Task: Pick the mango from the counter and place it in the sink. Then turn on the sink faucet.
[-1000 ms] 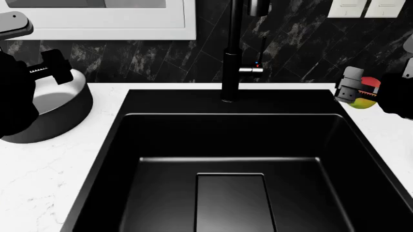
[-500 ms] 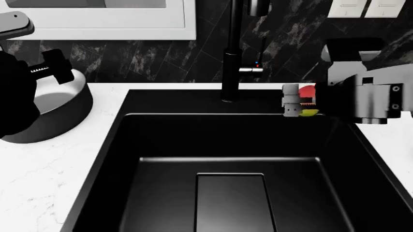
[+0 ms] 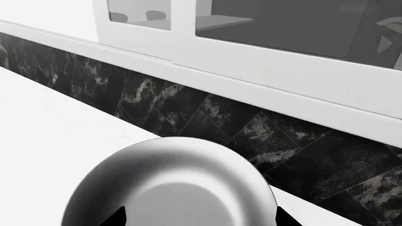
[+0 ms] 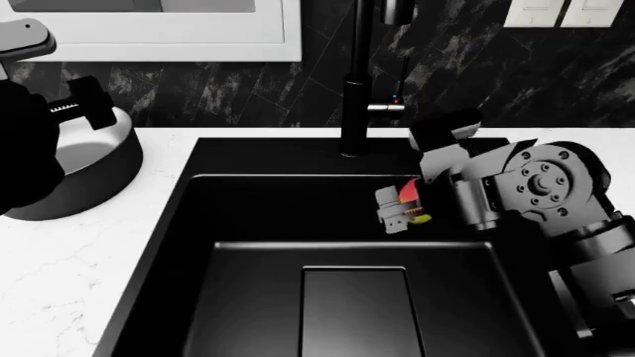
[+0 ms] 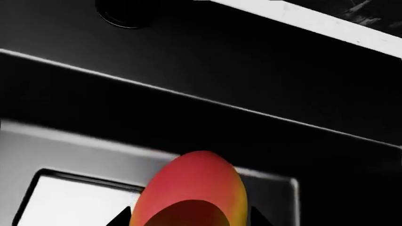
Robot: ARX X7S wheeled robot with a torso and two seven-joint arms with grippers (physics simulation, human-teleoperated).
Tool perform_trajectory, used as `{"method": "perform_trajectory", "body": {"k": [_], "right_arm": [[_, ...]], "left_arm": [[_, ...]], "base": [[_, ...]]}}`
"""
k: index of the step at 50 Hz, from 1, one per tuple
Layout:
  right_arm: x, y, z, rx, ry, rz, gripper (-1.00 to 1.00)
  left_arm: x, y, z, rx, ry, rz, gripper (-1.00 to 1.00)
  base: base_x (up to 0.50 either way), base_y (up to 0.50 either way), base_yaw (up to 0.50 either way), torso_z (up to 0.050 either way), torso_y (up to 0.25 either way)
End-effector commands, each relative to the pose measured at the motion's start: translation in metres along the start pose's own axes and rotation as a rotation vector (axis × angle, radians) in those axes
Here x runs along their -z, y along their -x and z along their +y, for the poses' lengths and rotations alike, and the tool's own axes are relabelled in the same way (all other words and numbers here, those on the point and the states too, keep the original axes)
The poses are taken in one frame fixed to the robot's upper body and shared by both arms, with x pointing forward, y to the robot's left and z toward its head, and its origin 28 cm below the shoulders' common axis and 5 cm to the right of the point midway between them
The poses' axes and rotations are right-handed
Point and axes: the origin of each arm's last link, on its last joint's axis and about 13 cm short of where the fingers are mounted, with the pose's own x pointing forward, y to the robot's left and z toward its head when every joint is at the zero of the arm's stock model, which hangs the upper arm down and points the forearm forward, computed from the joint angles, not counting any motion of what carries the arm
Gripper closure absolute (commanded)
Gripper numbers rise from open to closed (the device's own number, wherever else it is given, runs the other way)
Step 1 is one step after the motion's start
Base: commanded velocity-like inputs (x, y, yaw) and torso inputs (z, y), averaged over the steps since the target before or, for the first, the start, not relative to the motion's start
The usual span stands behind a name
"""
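Head view, taken from left to right: the left gripper (image 4: pixel 85 104) hangs over the grey pot (image 4: pixel 85 175) at the left end of the counter (image 4: pixel 70 260), well apart from the work, most likely parked there so it stays out of the other arm's way. Its toothed jaws show a gap between them with nothing held, so it looks open and idle. The left wrist view shows the pot's pale rim and the dark tiled wall behind it, which fits that parked pose.

Next comes the sink (image 4: pixel 248 223), a wide black basin with a drain plate (image 4: pixel 355 312) in its floor. Behind it stands the faucet (image 4: pixel 355 97), its small chrome lever (image 4: pixel 387 108) sticking out to the side, untouched as far as I can judge.

Further right, the right gripper (image 4: pixel 402 207) reaches in over the basin with the mango (image 4: pixel 412 199) pinched between its fingers, red above and yellow below. The fruit is above the sink's back part, not resting on the floor. The right wrist view shows the mango (image 5: pixel 191 193) in the fingers with the drain plate below it, so the arm seems placed for a drop or a lowering into the basin.

By my judgement the carry is nearly done; release comes next, then the lever.
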Motion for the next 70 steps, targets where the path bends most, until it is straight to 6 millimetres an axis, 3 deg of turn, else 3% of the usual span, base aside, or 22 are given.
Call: {"method": "perform_trajectory", "body": {"k": [1, 12, 31, 48, 70], "right_arm": [[0.015, -0.015, 0.021, -0.017, 0.099, 0.038, 1.0], [0.035, -0.049, 0.04, -0.036, 0.166, 0.116, 1.0], [0.062, -0.084, 0.056, -0.063, 0.213, 0.215, 1.0], [0.081, -0.09, 0.065, -0.106, 0.284, 0.292, 1.0], [0.086, -0.097, 0.068, -0.126, 0.303, 0.312, 1.0]], "left_arm": [[0.001, -0.001, -0.001, 0.002, 0.0, 0.002, -1.0], [0.001, -0.002, 0.0, 0.005, 0.001, 0.002, -1.0], [0.007, -0.004, 0.0, 0.001, -0.003, 0.011, -1.0], [0.007, -0.006, -0.001, 0.005, -0.003, 0.014, -1.0], [0.009, -0.009, -0.002, 0.005, -0.007, 0.018, -1.0]], "base": [[0.0, 0.0, 0.0, 0.0, 0.0], [0.0, 0.0, 0.0, 0.0, 0.0], [0.0, 0.0, 0.0, 0.0, 0.0], [0.0, 0.0, 0.0, 0.0, 0.0], [0.0, 0.0, 0.0, 0.0, 0.0]]}}
